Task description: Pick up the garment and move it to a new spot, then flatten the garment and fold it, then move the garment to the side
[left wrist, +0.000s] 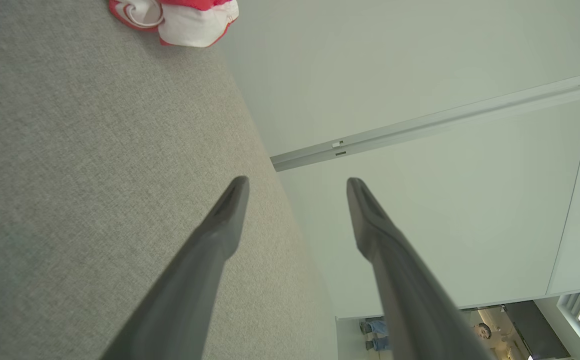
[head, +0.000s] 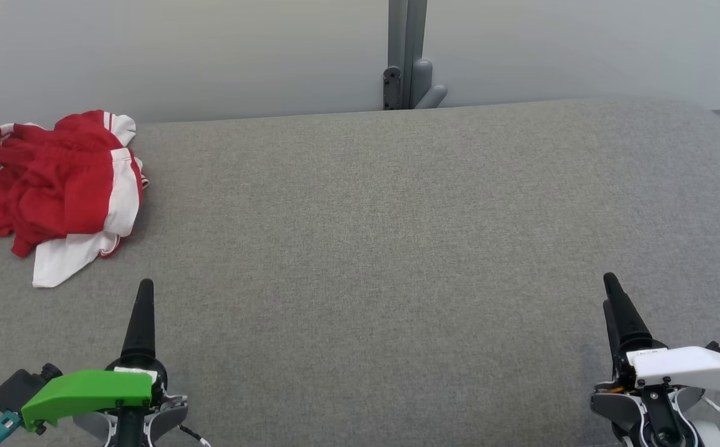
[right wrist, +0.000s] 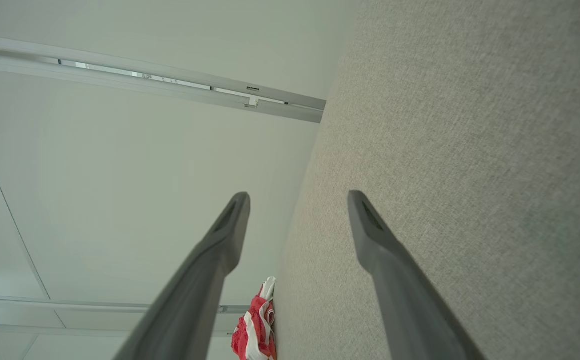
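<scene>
The left gripper and right gripper hung empty, jaws spread; the crumpled garment lay ahead of the left, far from the right. It looked soft and light; a raised fold seemed the best hold.

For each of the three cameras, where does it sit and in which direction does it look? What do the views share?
Head view: on the robot's head, looking forward and down at the grey cloth-covered table; left tool and right tool at the lower corners.
Left wrist view: on the left wrist, looking along that tool's two spread fingers across the table toward a wall.
Right wrist view: on the right wrist, along its spread fingers.
Shared: all three show the crumpled red and white garment.
</scene>
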Motion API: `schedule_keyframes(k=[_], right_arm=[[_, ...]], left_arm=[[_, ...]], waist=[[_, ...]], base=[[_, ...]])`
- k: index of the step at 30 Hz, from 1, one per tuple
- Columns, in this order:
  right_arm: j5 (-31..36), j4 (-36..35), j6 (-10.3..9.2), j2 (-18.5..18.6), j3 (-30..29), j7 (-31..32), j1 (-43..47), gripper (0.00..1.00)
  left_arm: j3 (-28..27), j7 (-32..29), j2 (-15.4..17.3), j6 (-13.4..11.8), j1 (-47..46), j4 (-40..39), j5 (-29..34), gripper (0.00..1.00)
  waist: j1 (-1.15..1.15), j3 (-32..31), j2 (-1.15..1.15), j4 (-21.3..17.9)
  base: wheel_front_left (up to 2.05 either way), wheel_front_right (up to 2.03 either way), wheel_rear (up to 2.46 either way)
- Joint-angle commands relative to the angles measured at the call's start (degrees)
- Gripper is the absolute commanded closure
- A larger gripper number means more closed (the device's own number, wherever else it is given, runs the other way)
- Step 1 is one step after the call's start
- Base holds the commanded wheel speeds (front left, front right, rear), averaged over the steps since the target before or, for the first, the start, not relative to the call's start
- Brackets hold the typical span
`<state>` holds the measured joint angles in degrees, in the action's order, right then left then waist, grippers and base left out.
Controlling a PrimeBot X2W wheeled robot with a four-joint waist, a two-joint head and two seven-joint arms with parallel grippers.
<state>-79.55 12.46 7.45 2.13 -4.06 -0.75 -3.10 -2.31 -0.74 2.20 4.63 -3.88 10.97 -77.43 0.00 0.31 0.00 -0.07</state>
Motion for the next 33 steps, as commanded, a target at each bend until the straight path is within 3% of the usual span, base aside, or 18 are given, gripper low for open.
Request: schedule_keyframes(k=[1, 8, 15, 33], right_arm=[[0.55, -1.09, 0.02, 0.41, 0.11, -0.31, -0.47, 0.00], [11.46, -4.48, 0.02, 0.47, 1.44, -2.03, -0.20, 0.00], [21.51, -6.40, 0.02, 0.52, 2.84, -3.39, 0.16, 0.00], [38.48, -7.63, 0.03, 0.63, 5.76, -6.50, 0.95, 0.00]], left_arm=[[0.07, 0.26, 0.32, -0.07, -0.56, -1.14, 0.65, 0.00], [1.97, 2.15, 0.38, -1.58, -0.36, -3.83, 13.67, 0.00], [3.54, 3.67, 0.44, -2.73, 0.33, -5.13, 22.84, 0.00], [4.44, 7.12, 0.55, -4.68, 2.48, -6.41, 38.74, 0.00]], waist=[[0.00, 0.00, 0.00, 0.00], [0.00, 0.23, 0.00, 0.02], [0.00, 0.43, 0.00, 0.08], [0.00, 0.62, 0.00, 0.15]], base=[[0.00, 0.00, 0.00], [0.00, 0.00, 0.00], [0.00, 0.00, 0.00], [0.00, 0.00, 0.00]])
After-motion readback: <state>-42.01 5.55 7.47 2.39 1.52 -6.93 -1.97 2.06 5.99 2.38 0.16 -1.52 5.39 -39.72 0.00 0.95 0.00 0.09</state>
